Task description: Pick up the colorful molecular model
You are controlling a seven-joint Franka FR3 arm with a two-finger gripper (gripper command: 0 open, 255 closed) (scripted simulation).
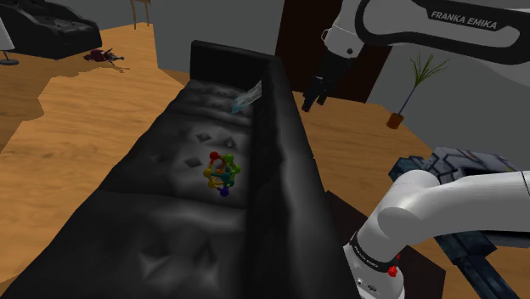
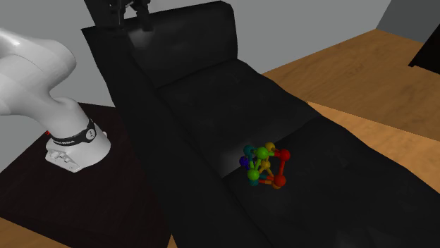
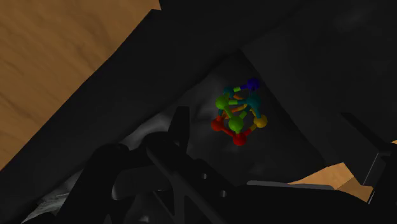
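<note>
1. My claw (image 1: pixel 312 97) hangs in the upper middle of the shoulder view, above the top edge of the backrest of a black tufted sofa (image 1: pixel 144 225). Its fingers stand apart, released, with nothing between them.
2. The colourful molecular model (image 1: pixel 222 174) is a cluster of red, green, yellow and blue balls joined by short rods. It lies on the sofa seat at the centre of the shoulder view, close to the foot of the backrest and well apart from my claw.
3. In the second exterior view the model (image 2: pixel 264 166) sits right of centre on the seat (image 2: pixel 345 176), and my dark stand (image 2: pixel 77 204) fills the lower left.
4. Along my claw I see the model (image 3: pixel 238 112) on the dark cushion, a little above the middle of the frame.
5. A small brown pot (image 1: pixel 395 121) at the shoulder view's right holds a thin green plant (image 1: pixel 420 72). It stands on the wooden floor (image 1: pixel 76 110) behind the sofa.
6. A dark armchair (image 1: pixel 51 30) sits in the upper left of that frame.
</note>
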